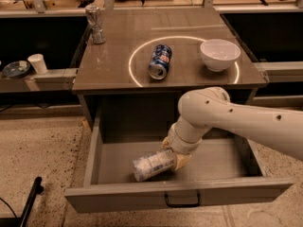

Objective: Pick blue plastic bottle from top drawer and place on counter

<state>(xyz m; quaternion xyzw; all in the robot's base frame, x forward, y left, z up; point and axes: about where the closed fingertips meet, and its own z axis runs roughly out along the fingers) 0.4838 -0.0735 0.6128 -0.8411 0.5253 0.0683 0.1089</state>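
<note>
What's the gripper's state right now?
Gripper: inside the top drawer, at the blue plastic bottle; state cannot be told.

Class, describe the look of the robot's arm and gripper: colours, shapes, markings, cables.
The arm is smooth cream-white, built of thick rounded tubes with a bulbous joint and small dark dots. No cables show. The gripper, down in the drawer by the bottle, is yellowish-tan.

One camera only. Set high up in front of the cabinet, looking down and forward from quite near. Counter (pixel 118 56) at the top, open top drawer (pixel 118 200) at the bottom, gripper (pixel 174 154) down inside that drawer, mid-view.
</note>
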